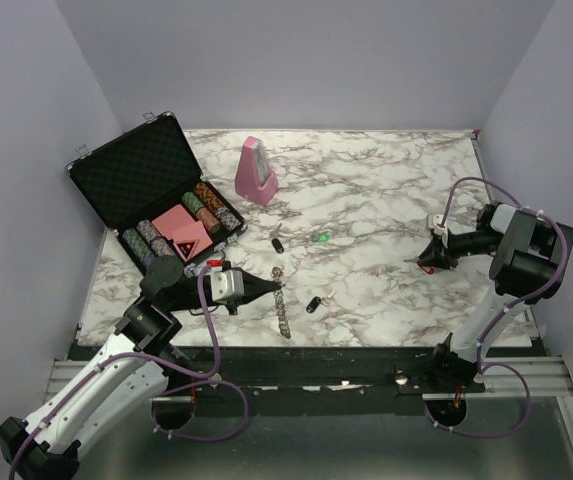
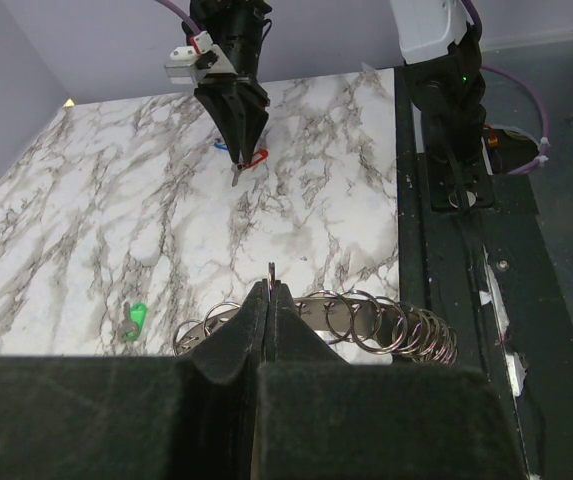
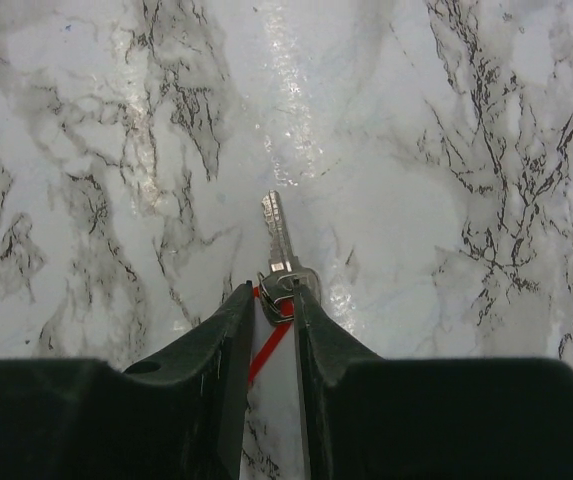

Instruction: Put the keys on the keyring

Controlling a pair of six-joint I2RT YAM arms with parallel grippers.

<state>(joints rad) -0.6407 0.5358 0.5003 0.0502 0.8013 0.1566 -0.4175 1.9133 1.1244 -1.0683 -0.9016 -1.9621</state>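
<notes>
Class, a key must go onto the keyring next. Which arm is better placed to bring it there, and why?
Right. The right hand is closing on the red key's head, blade pointing out. The left hand is shut on the keyring, so it should probably just steady that.

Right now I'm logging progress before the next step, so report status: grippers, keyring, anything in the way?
Left gripper shut on keyring. Right gripper closing on red-marked key, well apart from the ring. Green key and a black key loose between.

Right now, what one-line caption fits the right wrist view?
Right gripper closing on a red-tagged key's head, blade pointing away over the marble table.
</notes>
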